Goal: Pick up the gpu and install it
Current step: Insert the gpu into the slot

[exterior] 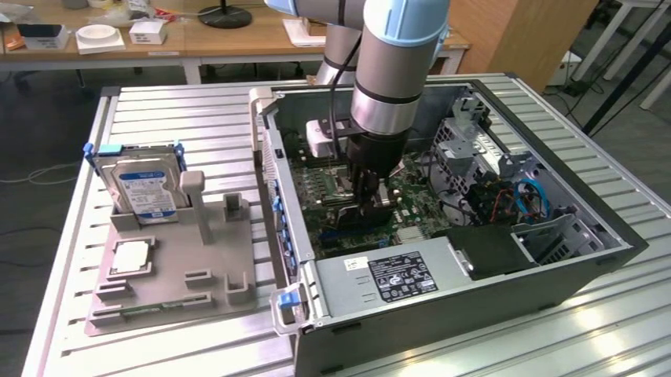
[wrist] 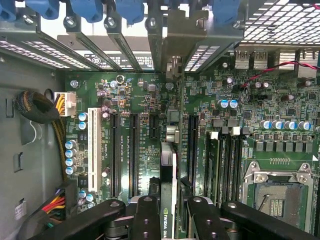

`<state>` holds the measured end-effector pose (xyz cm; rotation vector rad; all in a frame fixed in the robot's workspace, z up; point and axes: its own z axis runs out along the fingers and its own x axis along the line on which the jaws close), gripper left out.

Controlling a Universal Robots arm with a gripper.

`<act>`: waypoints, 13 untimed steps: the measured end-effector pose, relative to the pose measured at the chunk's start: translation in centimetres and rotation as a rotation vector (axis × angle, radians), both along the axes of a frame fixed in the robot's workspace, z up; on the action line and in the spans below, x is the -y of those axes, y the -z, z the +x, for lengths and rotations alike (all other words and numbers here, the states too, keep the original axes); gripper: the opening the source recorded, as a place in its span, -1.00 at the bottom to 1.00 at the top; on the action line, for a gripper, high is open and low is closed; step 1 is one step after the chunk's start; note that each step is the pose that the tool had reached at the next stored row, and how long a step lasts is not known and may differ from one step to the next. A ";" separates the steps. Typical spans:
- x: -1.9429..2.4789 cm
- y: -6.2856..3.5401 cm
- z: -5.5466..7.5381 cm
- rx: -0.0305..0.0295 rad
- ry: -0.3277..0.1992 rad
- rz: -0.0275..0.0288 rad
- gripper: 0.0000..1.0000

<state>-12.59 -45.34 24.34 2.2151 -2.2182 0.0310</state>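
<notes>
My gripper (exterior: 369,200) reaches down inside the open computer case (exterior: 587,196), just over the green motherboard (exterior: 325,188). In the wrist view the gripper (wrist: 167,202) is shut on the gpu (wrist: 168,165), a thin card seen edge-on with a green logo near the black fingers (wrist: 147,212). The card stands upright between two long black slots (wrist: 134,150). Its metal bracket end (wrist: 173,67) lies against the rear slot openings of the case. Whether its lower edge sits in a slot is hidden.
A hard drive (exterior: 147,188) with blue rails stands in the grey fixture (exterior: 168,267) at the exterior view's left, along with a processor (exterior: 128,258) and a green memory stick (exterior: 157,308). The power supply (exterior: 398,275), cables (exterior: 524,196) and empty processor socket (wrist: 280,195) crowd the case.
</notes>
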 end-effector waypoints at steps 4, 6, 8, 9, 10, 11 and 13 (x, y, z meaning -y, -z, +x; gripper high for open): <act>0.00 0.00 0.0 0.0000 0.000 0.0000 -0.48; 0.00 0.00 0.0 0.0000 0.000 0.0000 -0.48; 0.00 0.00 0.0 0.0000 0.000 0.0000 -0.48; 0.00 0.00 0.0 0.0000 0.000 0.0000 -0.48; 0.00 0.00 0.0 0.0000 0.000 0.0000 -0.48; 0.00 0.00 0.0 0.0000 0.000 0.0000 -0.48; 0.00 0.01 0.0 -0.0003 0.000 0.0002 -0.48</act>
